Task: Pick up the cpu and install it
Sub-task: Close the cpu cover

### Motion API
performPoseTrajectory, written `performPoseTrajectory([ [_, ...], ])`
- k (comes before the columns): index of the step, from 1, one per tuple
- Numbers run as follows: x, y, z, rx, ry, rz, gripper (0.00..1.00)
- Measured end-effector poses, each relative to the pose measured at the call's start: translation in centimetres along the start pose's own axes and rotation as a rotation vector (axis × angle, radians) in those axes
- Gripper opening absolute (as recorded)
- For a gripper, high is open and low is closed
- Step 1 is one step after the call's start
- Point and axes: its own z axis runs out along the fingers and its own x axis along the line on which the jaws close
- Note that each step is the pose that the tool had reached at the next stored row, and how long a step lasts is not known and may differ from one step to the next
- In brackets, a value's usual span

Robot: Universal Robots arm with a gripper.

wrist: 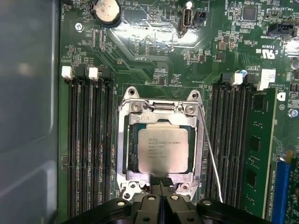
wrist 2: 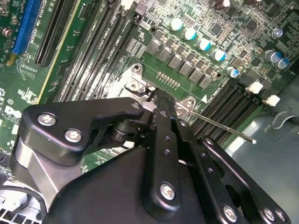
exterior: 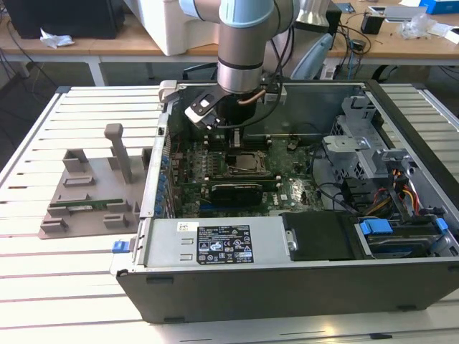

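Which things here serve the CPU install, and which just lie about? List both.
Job: cpu, lying in its socket; gripper at the socket's edge.
Lying about: memory stick, coin cell battery, grey fixture tray.

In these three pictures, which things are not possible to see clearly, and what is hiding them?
1. Second wrist view: the black gripper covers most of the silver metal socket frame, hiding what lies inside.
2. First wrist view: the gripper hides the frame's near edge, so whether its jaws touch the frame or the square silver-topped cpu is unclear.
3. Exterior view: the cpu is too small to show whether it sits flat.
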Motion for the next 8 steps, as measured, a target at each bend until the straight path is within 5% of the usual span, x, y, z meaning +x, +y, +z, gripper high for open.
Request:
performPoseTrajectory([
  [8,-0.04,1.43,-0.07,0.0000,0.0003,-0.001,0.11],
])
